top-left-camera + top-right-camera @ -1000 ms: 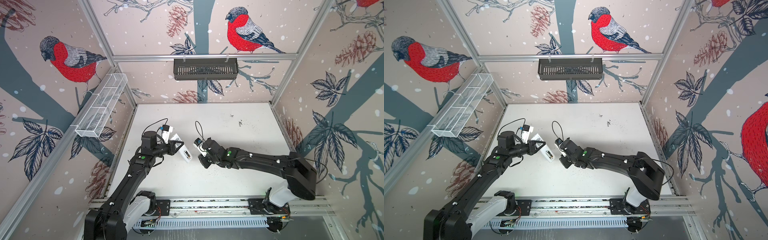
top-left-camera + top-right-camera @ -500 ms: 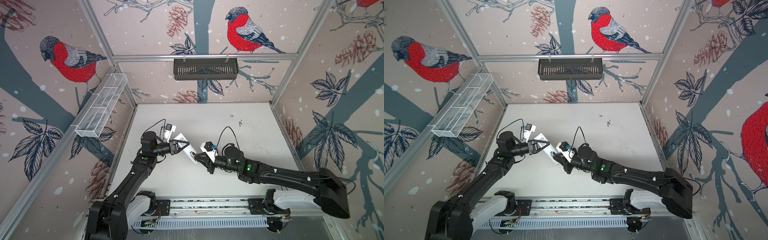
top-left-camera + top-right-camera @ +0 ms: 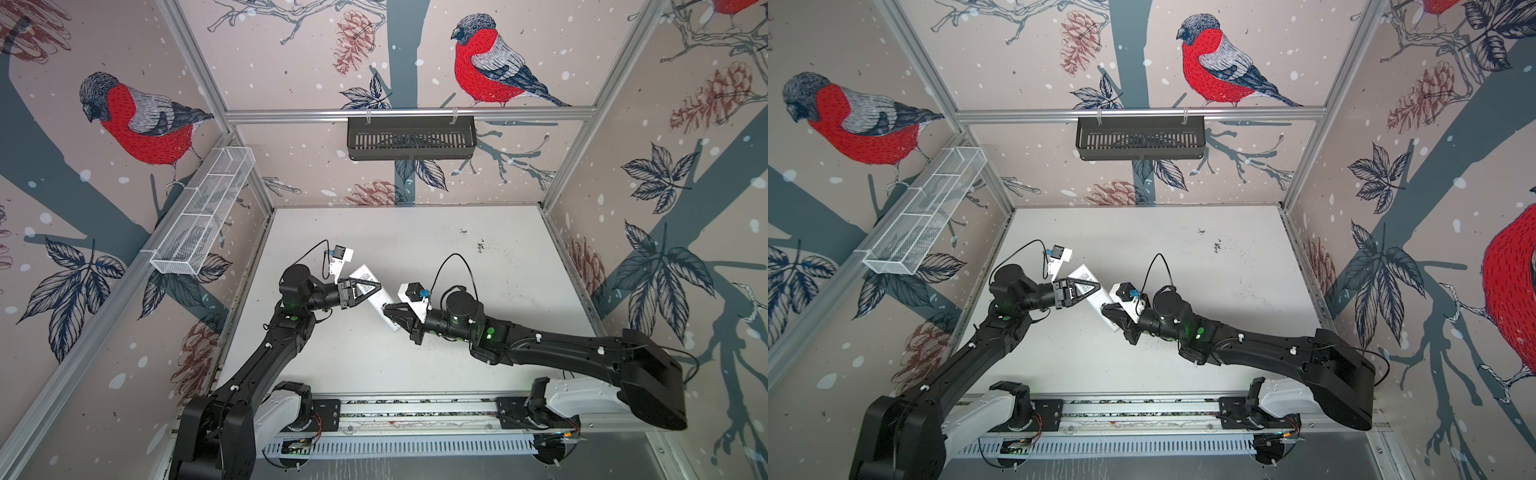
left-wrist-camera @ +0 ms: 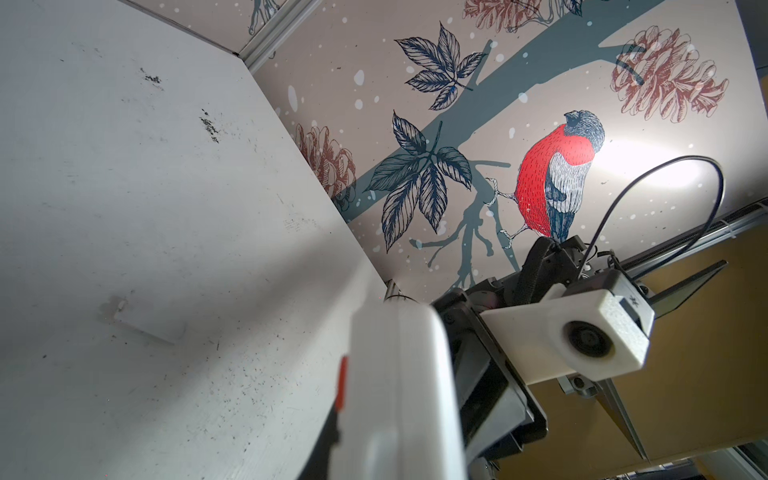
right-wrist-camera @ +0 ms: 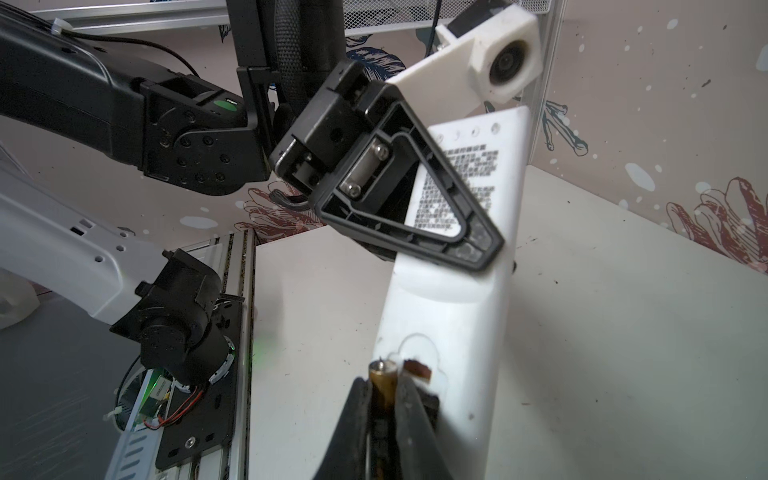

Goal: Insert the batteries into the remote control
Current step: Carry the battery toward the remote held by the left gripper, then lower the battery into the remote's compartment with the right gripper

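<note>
Nearest in the right wrist view, the right gripper (image 5: 384, 388) pinches one battery (image 5: 382, 379) between its fingers, gold end foremost, with that end right at the open battery bay at the near end of the remote control (image 5: 449, 324). The battery looks only partly entered, so I judge this the seating step. Just beside it in the bay sits a brown-gold glint (image 5: 417, 368), and I cannot tell whether that is the second battery or a contact. At best one cell is in, and what is left is to press this one home, account for the other and close the back. Further along the body, the left gripper (image 5: 473, 247) is pressed together across the remote's width over its printed label. It holds the remote tilted and apparently clear of the table (image 3: 457, 353). In both top views the remote (image 3: 380, 299) runs diagonally between the two tools. The right arm rises from its base to an elbow out at the right and reaches back well above the table, wrist pointing towards the left. The left arm rises from its base, bends at the elbow and turns its wrist towards the middle. Beyond, in the left wrist view, a small flat white piece (image 4: 145, 322) lies alone on the table, perhaps the bay's cover. Furthest off, a wire basket (image 3: 203, 224) and a black basket (image 3: 411, 143) hang on the walls
</note>
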Robot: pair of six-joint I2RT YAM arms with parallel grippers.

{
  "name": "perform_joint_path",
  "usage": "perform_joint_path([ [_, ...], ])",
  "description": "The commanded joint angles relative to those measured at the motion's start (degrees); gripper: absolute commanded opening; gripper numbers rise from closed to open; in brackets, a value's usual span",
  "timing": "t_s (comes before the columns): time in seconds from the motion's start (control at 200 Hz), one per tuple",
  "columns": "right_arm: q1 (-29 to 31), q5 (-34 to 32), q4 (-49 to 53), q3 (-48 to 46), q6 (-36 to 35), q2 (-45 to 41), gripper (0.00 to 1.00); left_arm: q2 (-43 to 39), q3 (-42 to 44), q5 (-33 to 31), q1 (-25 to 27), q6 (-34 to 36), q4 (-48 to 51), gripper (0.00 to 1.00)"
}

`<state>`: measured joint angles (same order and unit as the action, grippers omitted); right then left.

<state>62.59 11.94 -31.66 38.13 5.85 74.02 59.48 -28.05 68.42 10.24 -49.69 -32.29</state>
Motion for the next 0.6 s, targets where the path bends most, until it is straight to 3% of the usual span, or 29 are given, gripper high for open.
perform_joint_path([
  [0.0,0.2,-0.6,-1.4,-0.4,0.3,0.0,0.14,-0.1,0.1,1.6,0.0,-1.8,-5.9,0.0],
  [0.4,0.2,-2.8,0.9,-0.8,0.4,-1.7,0.21,1.1,-0.2,1.4,0.0,-0.9,-5.9,0.0],
  [0.595,0.1,-3.5,2.6,0.2,0.4,-3.5,0.33,1.2,-1.1,0.0,0.0,3.2,-1.1,0.0],
])
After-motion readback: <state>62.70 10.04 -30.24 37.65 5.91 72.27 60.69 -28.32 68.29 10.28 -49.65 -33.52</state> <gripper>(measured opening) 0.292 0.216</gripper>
